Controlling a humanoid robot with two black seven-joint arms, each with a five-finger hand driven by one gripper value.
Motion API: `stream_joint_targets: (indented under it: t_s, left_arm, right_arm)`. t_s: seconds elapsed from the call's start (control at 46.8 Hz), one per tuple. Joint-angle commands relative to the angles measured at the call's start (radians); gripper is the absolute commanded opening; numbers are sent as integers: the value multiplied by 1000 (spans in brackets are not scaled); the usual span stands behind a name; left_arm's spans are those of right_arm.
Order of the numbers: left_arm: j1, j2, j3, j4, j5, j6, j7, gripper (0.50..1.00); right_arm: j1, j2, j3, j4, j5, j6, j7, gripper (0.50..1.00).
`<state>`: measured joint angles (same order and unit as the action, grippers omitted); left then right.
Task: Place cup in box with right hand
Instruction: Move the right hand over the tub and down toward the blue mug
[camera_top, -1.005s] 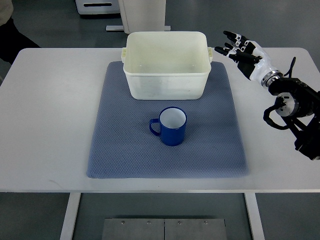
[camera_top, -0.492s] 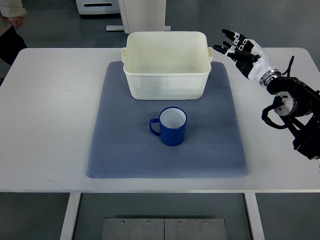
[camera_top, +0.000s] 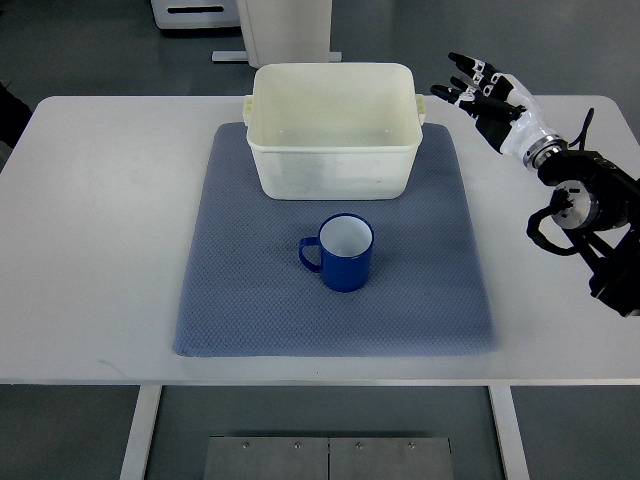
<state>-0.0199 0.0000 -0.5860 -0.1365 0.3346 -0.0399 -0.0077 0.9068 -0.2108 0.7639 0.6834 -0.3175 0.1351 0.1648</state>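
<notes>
A blue enamel cup (camera_top: 343, 252) with a white inside stands upright on the blue-grey mat (camera_top: 250, 310), its handle pointing left. Behind it on the mat is an open cream plastic box (camera_top: 333, 143). My right hand (camera_top: 480, 92) is open and empty, fingers spread, held above the table just right of the box's right handle and well behind and right of the cup. The left arm does not show.
The white table (camera_top: 100, 240) carries the mat. White equipment (camera_top: 245, 25) stands on the floor behind the table. A dark shape of a person (camera_top: 10, 100) shows at the far left edge.
My right hand has moved slightly up and away, toward the table's far edge, staying open. The person at the far left has withdrawn mostly out of view. The cup and box have not moved.
</notes>
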Motion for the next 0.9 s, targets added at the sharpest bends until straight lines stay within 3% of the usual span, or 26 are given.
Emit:
stream_joint_targets:
  t_s: [0.0, 0.342, 0.877]
  left_arm:
    - [0, 0, 0, 0, 0, 0, 0, 1000]
    - [0, 0, 0, 0, 0, 0, 0, 1000]
    - [0, 0, 0, 0, 0, 0, 0, 1000]
  right_arm:
    - [3, -1, 0, -1, 0, 0, -1, 1000]
    - [15, -10, 3, 42, 0, 1, -1, 1000]
    - [12, -56, -100, 406, -66, 5, -1, 1000]
